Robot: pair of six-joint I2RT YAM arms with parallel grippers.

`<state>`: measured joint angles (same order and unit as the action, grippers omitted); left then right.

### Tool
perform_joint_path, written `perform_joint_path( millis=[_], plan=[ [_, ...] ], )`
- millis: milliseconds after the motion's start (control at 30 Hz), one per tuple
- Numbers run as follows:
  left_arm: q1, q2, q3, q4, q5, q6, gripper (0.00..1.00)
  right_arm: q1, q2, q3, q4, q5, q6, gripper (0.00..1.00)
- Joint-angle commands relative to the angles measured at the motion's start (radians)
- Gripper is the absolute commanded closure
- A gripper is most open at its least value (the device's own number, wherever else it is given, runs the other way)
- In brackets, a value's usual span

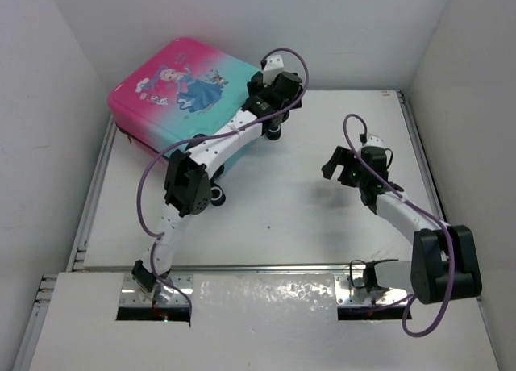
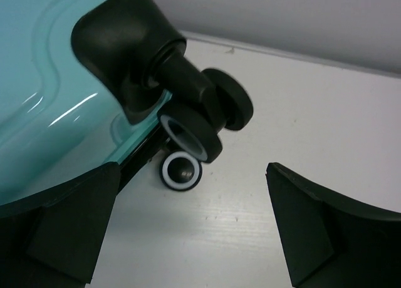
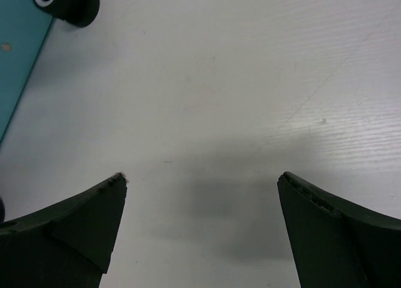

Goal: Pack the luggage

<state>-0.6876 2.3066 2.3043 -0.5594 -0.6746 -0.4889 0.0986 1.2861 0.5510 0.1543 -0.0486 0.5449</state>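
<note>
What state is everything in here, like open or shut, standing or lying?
Suitcase: shut, lying flat, princess picture facing up.
Left claw: open, empty, beside the wheels.
Right claw: open, empty, over the table.

Luggage [image 1: 181,85]: shell graded pink to teal, princess print in blue dress. Wheels [image 2: 182,171]: black, white-ringed hubs. Table [image 1: 322,218]: white. Cables [image 1: 142,192]: purple.
</note>
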Motion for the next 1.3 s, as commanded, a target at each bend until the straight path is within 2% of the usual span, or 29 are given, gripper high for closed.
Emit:
perform_joint_path(
  millis=[0, 167, 367, 500, 533, 567, 600, 633, 700, 800, 933, 1033, 1067, 1200, 1233, 1267],
  plan=[
    [0.000, 0.002, 0.027, 0.271, -0.081, 0.082, 0.00, -0.002, -0.057, -0.022, 0.056, -0.089, -0.005, 0.01],
    [0.006, 0.102, 0.064, 0.317, -0.069, 0.093, 0.01, -0.002, -0.082, -0.016, 0.040, -0.100, -0.016, 0.01],
    [0.034, 0.217, 0.112, 0.332, -0.046, 0.092, 0.11, 0.000, -0.131, -0.054, 0.103, -0.160, 0.018, 0.01],
    [0.040, 0.238, 0.109, 0.323, -0.068, 0.111, 0.23, 0.000, -0.127, -0.072, 0.145, -0.168, 0.023, 0.01],
    [0.042, 0.240, 0.101, 0.326, -0.068, 0.119, 0.31, 0.000, -0.122, -0.077, 0.152, -0.172, 0.024, 0.01],
    [0.043, 0.240, 0.095, 0.335, -0.066, 0.128, 0.45, 0.000, -0.117, -0.080, 0.162, -0.172, 0.026, 0.01],
    [0.043, 0.235, 0.083, 0.335, -0.080, 0.142, 0.75, 0.000, -0.113, -0.091, 0.172, -0.174, 0.030, 0.01],
    [0.043, 0.228, 0.075, 0.332, -0.095, 0.142, 0.88, 0.000, -0.110, -0.098, 0.188, -0.171, 0.035, 0.01],
    [0.042, 0.192, -0.015, 0.367, -0.138, 0.148, 0.98, 0.000, -0.107, -0.108, 0.208, -0.171, 0.044, 0.01],
    [0.045, 0.099, -0.127, 0.476, -0.137, 0.177, 1.00, 0.000, -0.093, -0.111, 0.225, -0.188, 0.050, 0.01],
    [0.039, 0.067, -0.118, 0.414, -0.173, 0.177, 1.00, 0.001, -0.085, -0.122, 0.245, -0.194, 0.064, 0.01],
    [0.026, -0.097, -0.346, 0.476, -0.238, 0.139, 1.00, 0.000, -0.093, -0.122, 0.234, -0.191, 0.063, 0.01],
    [0.028, -0.154, -0.499, 0.490, -0.247, 0.122, 1.00, 0.000, -0.102, -0.122, 0.231, -0.189, 0.061, 0.01],
    [0.026, -0.450, -0.810, 0.449, -0.269, -0.055, 1.00, 0.001, -0.133, -0.117, 0.211, -0.178, 0.059, 0.01],
    [0.022, -0.537, -0.921, 0.451, -0.263, -0.086, 1.00, 0.004, -0.131, -0.111, 0.217, -0.189, 0.055, 0.01],
    [0.020, -0.576, -0.968, 0.410, -0.258, -0.111, 1.00, 0.013, -0.120, -0.103, 0.223, -0.229, 0.040, 0.01]
  ],
)
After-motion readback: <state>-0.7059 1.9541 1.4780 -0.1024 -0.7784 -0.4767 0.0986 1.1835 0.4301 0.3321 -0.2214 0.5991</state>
